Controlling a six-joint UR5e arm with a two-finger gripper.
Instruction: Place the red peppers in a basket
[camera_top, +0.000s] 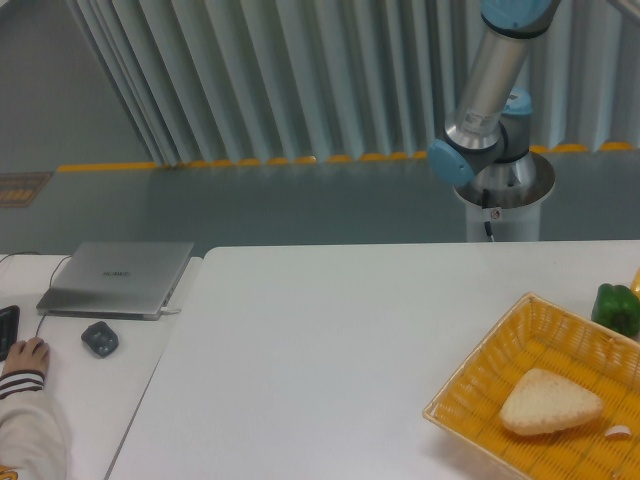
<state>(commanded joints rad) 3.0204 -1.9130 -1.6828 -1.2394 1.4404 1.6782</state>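
Nearest the camera, at the lower right, one shallow, square, yellow-orange woven basket (500, 365) with low flared sides sits on the white surface (330, 340), cut off by the right and bottom edges of the view. Inside it lies one beige, rounded triangular wedge (549, 401), and just beside that, near the bottom edge, one small pale object (619, 432) too small to identify. At the lower left, one person's hand (24, 354) with a light sleeve rests on a second, separate white surface (90, 390), next to the edge of one dark flat object (7, 328) at the frame border.

Farther back on that side surface are one small dark rounded device (99, 338) and one closed silver laptop (118, 277). On the right, just beyond the basket's far corner, one glossy green pepper (616, 308) stands on the main surface, partly cropped by the frame edge. No red pepper shows anywhere in view, neither in the basket nor on either surface.

Behind the main surface rises one silver and blue robot arm (487, 95) on a round metal pedestal (503, 195); its upper links run out of the top of the picture. The end effector is out of the frame, so whether its fingers are apart or together cannot be told. Farthest back, one yellow floor line (250, 161) runs below pale grey vertical curtains (280, 80).
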